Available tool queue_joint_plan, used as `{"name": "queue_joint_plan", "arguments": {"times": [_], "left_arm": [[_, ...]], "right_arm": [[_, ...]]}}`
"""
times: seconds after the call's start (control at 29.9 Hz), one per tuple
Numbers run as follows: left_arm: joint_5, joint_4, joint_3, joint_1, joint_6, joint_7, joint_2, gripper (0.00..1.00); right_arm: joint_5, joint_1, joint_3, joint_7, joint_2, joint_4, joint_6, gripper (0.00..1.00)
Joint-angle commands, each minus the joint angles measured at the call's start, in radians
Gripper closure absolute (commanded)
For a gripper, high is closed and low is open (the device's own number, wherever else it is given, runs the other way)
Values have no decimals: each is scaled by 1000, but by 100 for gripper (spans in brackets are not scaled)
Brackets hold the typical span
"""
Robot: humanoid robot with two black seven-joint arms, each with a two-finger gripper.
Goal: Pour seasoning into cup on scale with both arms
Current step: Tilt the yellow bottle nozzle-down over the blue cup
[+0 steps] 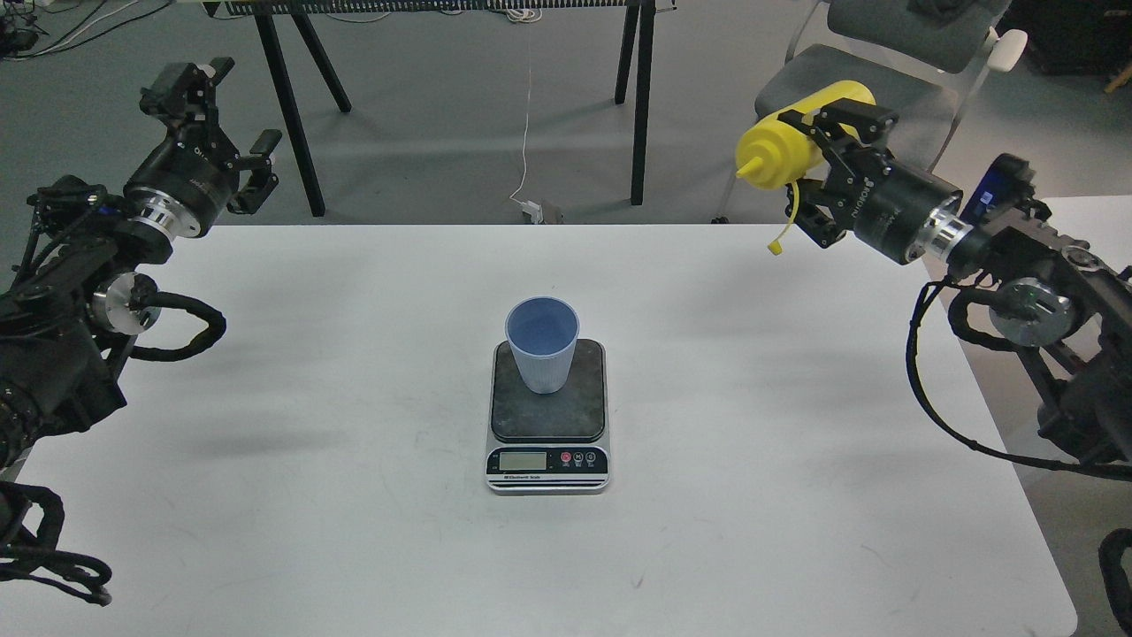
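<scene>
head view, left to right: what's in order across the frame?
Left gripper, open and empty → small light blue ribbed cup standing on the flat kitchen scale with the dark grey plate → yellow plastic squeeze bottle, held tilted with its nozzle pointing left → right gripper clamped on it.

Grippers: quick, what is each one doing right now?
Left gripper: open, holding nothing.
Right gripper: closed on the yellow seasoning bottle.
</scene>
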State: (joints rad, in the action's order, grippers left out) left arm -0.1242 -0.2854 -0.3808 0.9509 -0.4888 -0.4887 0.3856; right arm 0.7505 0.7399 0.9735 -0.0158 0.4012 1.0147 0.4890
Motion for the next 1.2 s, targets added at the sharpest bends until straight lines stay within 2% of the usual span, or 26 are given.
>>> {"name": "queue_joint_plan", "arguments": {"times": [0.0,0.27,0.53,0.77,1.17], "left_arm": [[-28,0,-1,25,0,0,-5,5],[-37,0,-3,31,0,0,-24,5],[-38,0,-1,29,0,0,-27,5],[-38,0,-3,31,0,0,-34,5],[-38,0,-3,40,0,0,-48,5]], "right_arm": [[166,99,-116,3,-65,4,0,85],[515,243,-326,33,-163,27,-6,85],[777,302,-407,80,-182,36,-112,85],[904,315,-440,106,-182,81,-178,85],[980,315,-470,122,-180,87,-184,85]]}}
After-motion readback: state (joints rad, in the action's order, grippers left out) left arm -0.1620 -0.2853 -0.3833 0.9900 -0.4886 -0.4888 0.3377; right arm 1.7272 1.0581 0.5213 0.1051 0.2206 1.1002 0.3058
